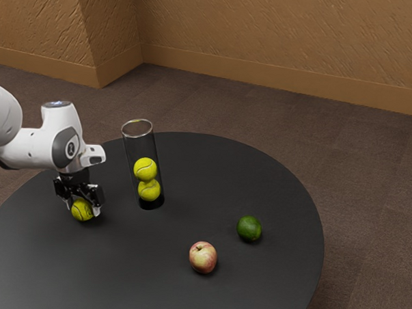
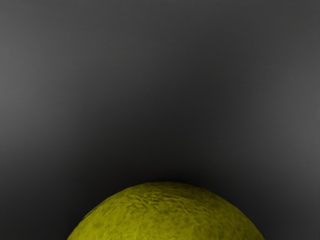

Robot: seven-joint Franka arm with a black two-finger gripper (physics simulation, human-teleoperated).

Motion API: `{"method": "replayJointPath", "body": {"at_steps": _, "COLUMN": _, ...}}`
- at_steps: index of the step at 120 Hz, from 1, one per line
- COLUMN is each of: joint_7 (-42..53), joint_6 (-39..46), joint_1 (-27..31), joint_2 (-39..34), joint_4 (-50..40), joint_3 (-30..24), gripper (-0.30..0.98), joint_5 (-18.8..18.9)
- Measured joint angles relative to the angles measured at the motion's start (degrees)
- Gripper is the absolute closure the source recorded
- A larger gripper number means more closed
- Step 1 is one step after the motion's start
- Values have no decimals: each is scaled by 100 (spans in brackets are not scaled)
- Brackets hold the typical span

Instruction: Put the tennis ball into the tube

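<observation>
My gripper (image 1: pixel 83 209) is reaching down over the tennis ball (image 1: pixel 82 213), outside the tube (image 1: pixel 134 149)

From my end of the link, I am seeing the ball sitting low between the gripper's sides, over the part of the table (image 1: pixel 136 274) toward the exterior view's left. Whether it is touching the tabletop, I am not managing to tell.

My arm (image 1: pixel 39 147) is coming in from the exterior view's left, and its hand is pointing downward, with the gripper hanging close around the ball. I cannot tell whether I am clamping the ball or merely straddling it, nor how wide the gripper is standing.

The ball is looking yellow-green, and in the exterior view it is showing a curved seam. In the wrist view its rounded top is looking fuzzy, with darker mottling running across the yellow.

Farther toward the exterior view's right, the clear tube is standing upright on its dark base, its rim facing up. It is holding two more balls, the upper one (image 1: pixel 145 169) resting on the lower one (image 1: pixel 149 190).

Beyond that, a red and yellow apple (image 1: pixel 203 258) is lying nearer the exterior camera, and a dark green fruit (image 1: pixel 249 228) is sitting near it, farther to that view's right.
</observation>
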Motion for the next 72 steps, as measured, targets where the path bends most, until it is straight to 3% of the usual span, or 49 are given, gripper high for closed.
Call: {"method": "replayJointPath", "body": {"at_steps": 72, "joint_7": 219, "joint_6": 31, "joint_1": -46, "joint_2": -110, "joint_4": -191, "joint_3": 0, "gripper": 6, "joint_5": -22}}
